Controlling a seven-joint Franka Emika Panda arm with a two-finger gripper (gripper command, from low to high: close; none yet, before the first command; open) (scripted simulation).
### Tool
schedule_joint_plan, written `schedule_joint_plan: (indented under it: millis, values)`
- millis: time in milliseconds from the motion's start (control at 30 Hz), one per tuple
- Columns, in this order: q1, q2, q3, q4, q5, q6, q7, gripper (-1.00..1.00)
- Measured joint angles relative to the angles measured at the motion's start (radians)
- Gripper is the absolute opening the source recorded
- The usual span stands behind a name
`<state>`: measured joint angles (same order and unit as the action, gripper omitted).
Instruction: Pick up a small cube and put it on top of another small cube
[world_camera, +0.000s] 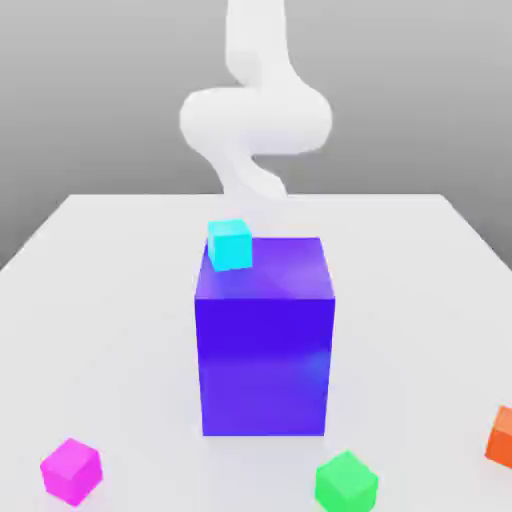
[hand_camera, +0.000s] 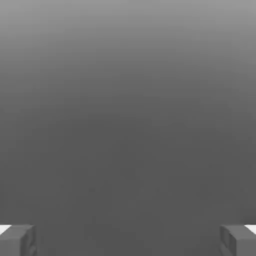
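Dialing in on the Panda rig from my end, so here's what I've got, biggest stuff first. There's a wide white tabletop (world_camera: 130, 330), with the white Franka Emika Panda arm (world_camera: 255, 120) hanging down over its far part, past the big block. The arm's lower end is so pale that it melts into the table, so I can't make out its outline down there.

Next up is the big blue-violet block (world_camera: 264, 365), sitting around the middle with one broad face toward the exterior view. My gripper (hand_camera: 128, 241) is wide open in the hand view, fingers (hand_camera: 11, 244) spread well apart, and it's got hold of nothing, just empty space between them.

Then the little guys. The small magenta-pink cube (world_camera: 71, 471) is on the tabletop toward the exterior view's left, nearer the camera than the block and well apart from it, turned so a corner points at me. The green cube (world_camera: 346, 484) is also down on the table, closer to the camera than the block and a bit to the exterior view's right, cut off by the lower edge. The orange cube (world_camera: 502, 438) is partly cropped at the exterior view's right edge. The cyan cube (world_camera: 231, 246) looks to be up on the block's top face, by its far left corner.
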<state>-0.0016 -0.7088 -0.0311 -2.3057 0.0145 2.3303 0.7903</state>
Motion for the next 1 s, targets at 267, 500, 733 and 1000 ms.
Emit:
schedule_joint_plan:
  millis: [267,500,733,1000]
  values:
    - [-0.009,0.295,-0.101,-0.019,0.056,0.098,-0.038,0.00]
    - [-0.032,0.550,-0.174,-0.034,0.117,0.182,-0.080,0.00]
    - [-0.100,0.803,-0.210,-0.050,0.170,0.266,-0.116,0.00]
    - [-0.169,1.088,-0.217,-0.052,0.214,0.392,-0.147,0.00]
